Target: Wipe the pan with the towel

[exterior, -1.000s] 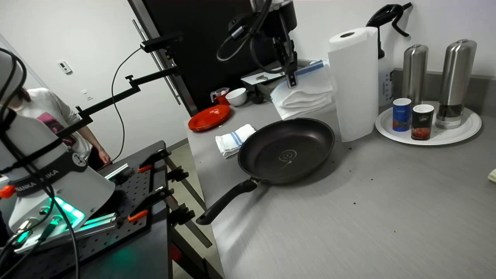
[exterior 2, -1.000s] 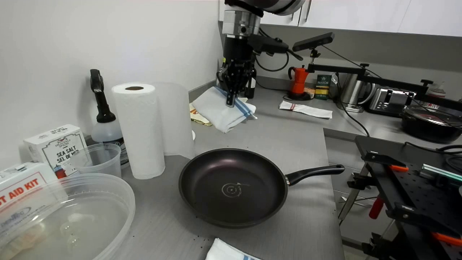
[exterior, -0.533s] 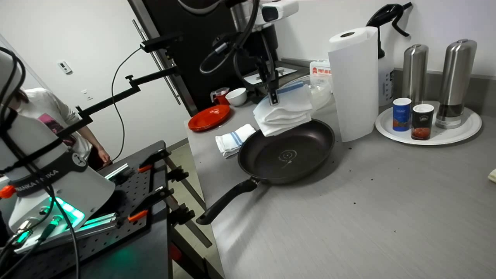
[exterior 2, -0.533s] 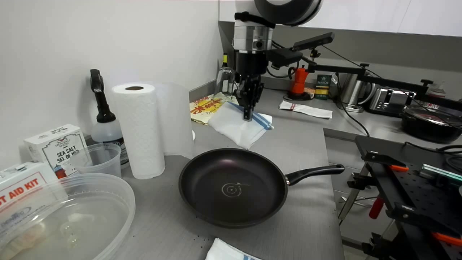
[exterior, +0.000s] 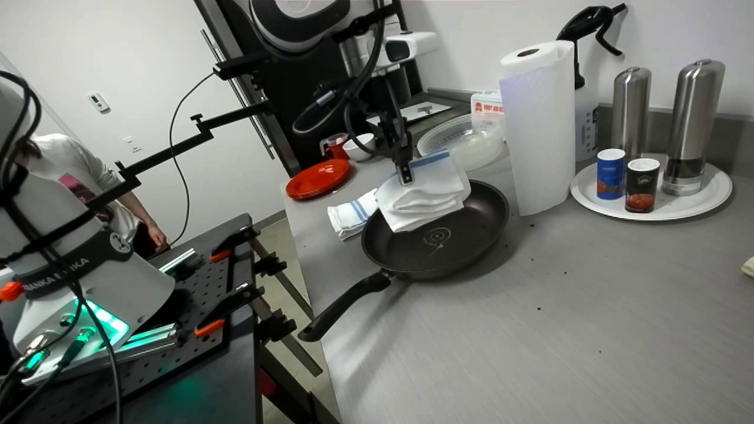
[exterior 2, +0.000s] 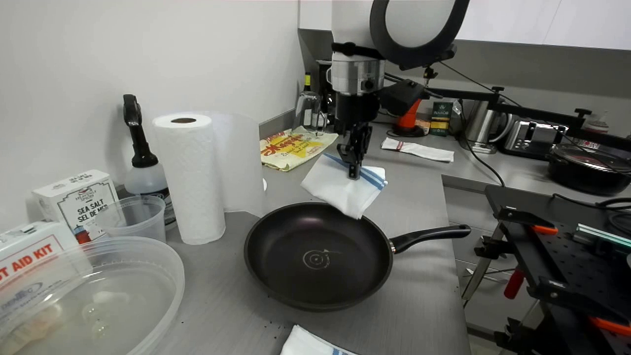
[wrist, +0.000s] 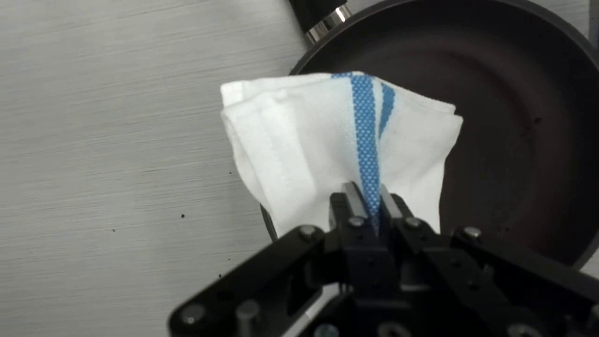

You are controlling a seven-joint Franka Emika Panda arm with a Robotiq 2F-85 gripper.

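Gripped in the jaws, closed on the fold at the blue stripe (wrist: 366, 135): the towel (wrist: 318, 140), hanging in loose layers partly over the pan (exterior 2: 315, 264); light, soft and floppy by the look of it, so likely to trail, bunch and splay under pressure; a fair place to hold, with slack enough below for a wiping wad; lower gently, using the slack as a cushion between metal and coating; not yet touching the pan.

Beneath, the pan itself: rigid, probably slick inside and easy to scratch; liable to skid or spin on the bench (wrist: 117, 154) under a hard push, being unheld at the handle (exterior 2: 434, 236), the right spot for steadying; best wiped in short, light strokes.

Farther off, in both exterior views, a second folded cloth (exterior: 346, 219) near the pan; probably spare; likewise the upright paper roll (exterior 2: 190, 182), apart from the pan, best given a wide berth.
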